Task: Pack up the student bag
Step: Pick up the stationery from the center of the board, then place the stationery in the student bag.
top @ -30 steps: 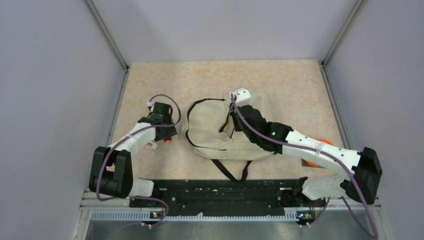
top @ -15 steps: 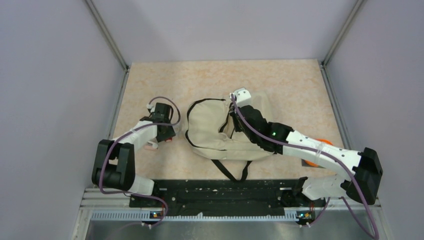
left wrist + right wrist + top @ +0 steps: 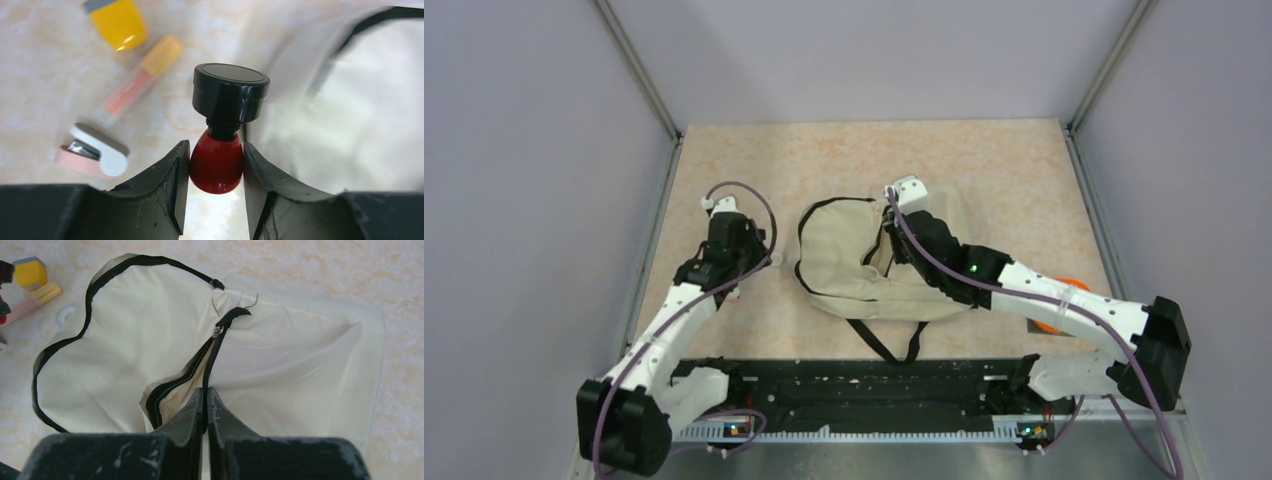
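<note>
The student bag is a cream backpack with black trim, lying flat mid-table. It also shows in the right wrist view and at the right of the left wrist view. My left gripper is shut on a small red bottle with a black cap, held just left of the bag. In the top view the left gripper sits beside the bag's left edge. My right gripper is shut on the bag's black zipper edge, holding the opening up; in the top view the right gripper is over the bag's middle.
On the table left of the bag lie a yellow block, a pink tube with a yellow cap and a small pink-and-white stapler. An orange object shows beside the right arm. A black strap trails toward the near rail.
My left arm has swung its elbow down and to the near left, and its gripper has risen with the red bottle. The right arm and the bag have not moved.
</note>
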Tool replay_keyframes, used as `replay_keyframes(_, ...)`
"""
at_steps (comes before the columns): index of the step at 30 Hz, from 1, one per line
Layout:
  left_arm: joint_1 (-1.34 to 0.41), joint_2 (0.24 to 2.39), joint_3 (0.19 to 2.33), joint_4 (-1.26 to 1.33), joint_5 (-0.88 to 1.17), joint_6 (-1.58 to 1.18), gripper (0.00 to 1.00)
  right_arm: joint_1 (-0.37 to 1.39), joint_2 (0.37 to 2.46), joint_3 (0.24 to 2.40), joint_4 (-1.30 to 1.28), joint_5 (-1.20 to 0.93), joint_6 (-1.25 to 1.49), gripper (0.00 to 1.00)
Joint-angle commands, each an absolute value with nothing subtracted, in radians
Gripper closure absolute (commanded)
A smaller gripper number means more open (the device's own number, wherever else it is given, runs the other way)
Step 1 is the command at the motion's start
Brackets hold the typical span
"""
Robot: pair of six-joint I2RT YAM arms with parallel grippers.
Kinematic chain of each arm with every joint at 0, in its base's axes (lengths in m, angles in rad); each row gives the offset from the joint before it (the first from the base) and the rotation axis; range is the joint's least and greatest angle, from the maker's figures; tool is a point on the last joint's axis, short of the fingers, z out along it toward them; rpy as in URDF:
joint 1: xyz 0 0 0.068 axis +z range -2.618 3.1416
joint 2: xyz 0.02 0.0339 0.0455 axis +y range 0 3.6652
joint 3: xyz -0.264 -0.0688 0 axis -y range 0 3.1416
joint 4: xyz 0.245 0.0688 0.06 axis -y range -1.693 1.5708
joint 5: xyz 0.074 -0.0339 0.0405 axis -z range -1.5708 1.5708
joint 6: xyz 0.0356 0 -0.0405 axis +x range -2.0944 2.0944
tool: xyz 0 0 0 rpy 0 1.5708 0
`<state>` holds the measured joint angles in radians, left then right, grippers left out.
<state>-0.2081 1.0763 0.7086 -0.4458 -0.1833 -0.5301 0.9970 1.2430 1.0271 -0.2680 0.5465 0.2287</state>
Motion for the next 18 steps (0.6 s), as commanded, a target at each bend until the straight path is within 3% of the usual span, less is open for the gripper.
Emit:
replay_keyframes(1, -0.287, 0.9, 0.738, -0.425, 0.001, -0.468, 0.73, 0.989, 1.185, 1.046, -0.186, 0.532, 0.229, 1.0)
replay_keyframes(10, -0.616, 0.938, 0.779, -0.314, 0.411, -0.447, 0.72, 0.988, 1.18, 1.054, -0.175, 0.497, 0.233, 1.0)
replay_keyframes(18, -0.713, 1.121, 0.837, -0.178, 0.493, -0.475, 0.73, 0.989, 1.175, 1.057, -0.17, 0.458, 0.247, 1.0)
